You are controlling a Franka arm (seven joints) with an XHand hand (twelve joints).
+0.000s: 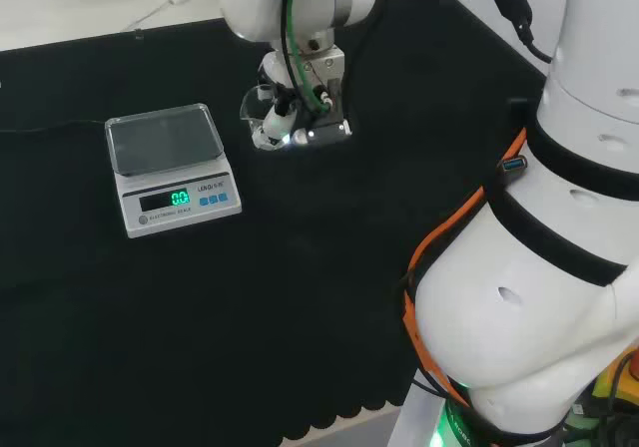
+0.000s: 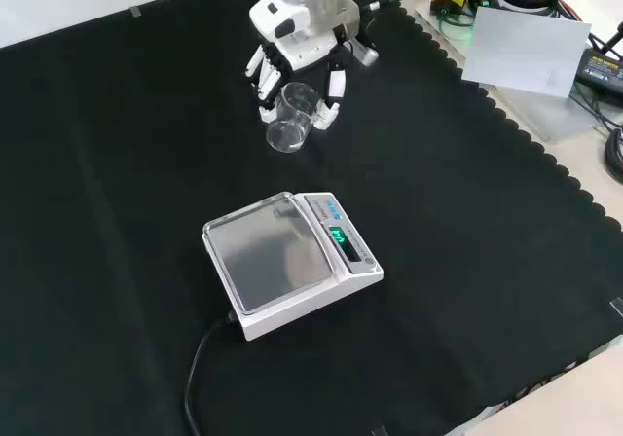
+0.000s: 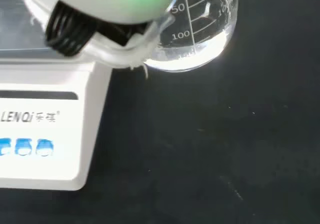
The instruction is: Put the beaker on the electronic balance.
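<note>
One clear glass beaker (image 2: 290, 118) is held upright above the black cloth (image 2: 117, 163), ringed by the fingers (image 2: 334, 85) of the robot's black and white hand (image 2: 292, 52), which reaches down over it from the top of the front view. The fingers are curled round the vessel's wall on either side; it is lifted clear of the cloth. In the head view the hand (image 1: 295, 108) and beaker (image 1: 262, 108) sit just right of the electronic balance (image 1: 170, 168), near it but apart; in the front view the balance (image 2: 287, 261) lies below the beaker, closer to the camera, with a strip of bare cloth between them. That gap is what the coming move turns on: by the look of it, the beaker must be carried upright, its long axis vertical, across to the empty weighing pan (image 2: 268, 251) and set down within the raised edge. The pan is bare and the green display (image 1: 180, 199) is lit. From the wrist camera the beaker (image 3: 200, 29) shows white graduation marks along its side, beside the balance's white front panel (image 3: 45, 129), which bears printed lettering and a row of blue buttons (image 3: 22, 147). A dark power cable (image 2: 200, 368) trails from the balance toward the cloth's near edge.
</note>
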